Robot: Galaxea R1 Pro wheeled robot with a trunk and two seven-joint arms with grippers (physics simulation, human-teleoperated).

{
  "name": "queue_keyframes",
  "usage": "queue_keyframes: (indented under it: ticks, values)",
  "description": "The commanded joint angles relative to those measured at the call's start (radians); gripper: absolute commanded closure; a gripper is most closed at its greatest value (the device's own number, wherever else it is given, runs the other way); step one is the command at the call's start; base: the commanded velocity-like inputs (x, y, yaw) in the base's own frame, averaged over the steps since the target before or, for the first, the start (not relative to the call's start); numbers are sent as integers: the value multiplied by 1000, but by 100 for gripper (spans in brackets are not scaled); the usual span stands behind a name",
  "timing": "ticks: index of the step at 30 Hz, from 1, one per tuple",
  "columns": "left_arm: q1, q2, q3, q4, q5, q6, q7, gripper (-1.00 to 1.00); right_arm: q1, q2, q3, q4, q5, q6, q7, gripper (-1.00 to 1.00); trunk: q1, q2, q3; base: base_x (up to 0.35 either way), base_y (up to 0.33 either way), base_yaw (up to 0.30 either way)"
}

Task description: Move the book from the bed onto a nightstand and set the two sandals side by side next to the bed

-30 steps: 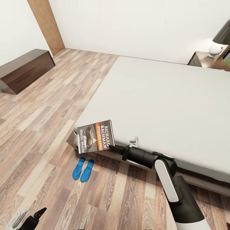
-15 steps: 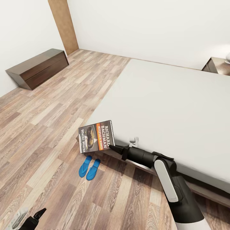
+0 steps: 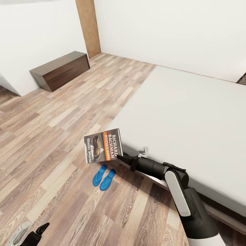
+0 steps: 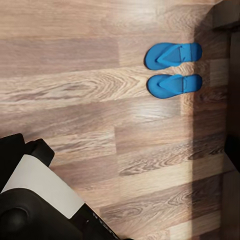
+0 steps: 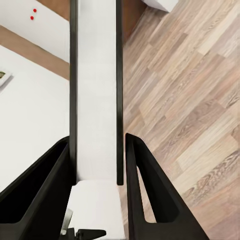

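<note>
**Book in hand, view swinging away from the nightstand**

Camera has turned since a second ago: the far nightstand and lamp have slid out of the head view, the low cabinet by the wall has shifted toward centre, while the book and arm hold the same spot in the picture.

Book point(image 3: 103, 146) is in the air at the corner of the bed point(image 3: 191, 116), cover facing the camera, pinched at its lower right corner by the right gripper point(image 3: 119, 157). Right wrist view shows the book edge-on point(image 5: 97, 90) between the two fingers point(image 5: 145, 190), which sit pressed against it. Sandals point(image 3: 104, 176) lie side by side on the wood floor point(image 3: 51, 136) just beside the bed corner, below the book; left wrist view shows the same pair point(image 4: 174, 70) parallel and close together. That half of the task looks done.

Left gripper point(image 3: 37, 232) hangs low at the picture's bottom edge; cannot tell whether its fingers are spread or together.

Dark cabinet point(image 3: 61, 70) stands well apart against the white wall.

Risks, as a guess: the grip is only on one corner, so the book could pivot or slip during a base turn. A drop here could land on the sandals and knock them apart. Swinging the extended arm near the bed frame could also clip it.
</note>
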Motion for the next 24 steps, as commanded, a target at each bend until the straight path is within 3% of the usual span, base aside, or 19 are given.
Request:
queue_keyframes:
  ticks: [1, 24]
  values:
    - [0, 0, 1, -2, 10, 3, 8, -100, -1, 1, -1, 0, -9, 8, 1, 100, 0, 0, 0, 0, 0, 262]
    - [-1, -2, -1, 9, 9, 4, 8, -100, -1, 1, 2, -2, -10, 18, 2, 100, 0, 0, 20, 0, 0, 242]
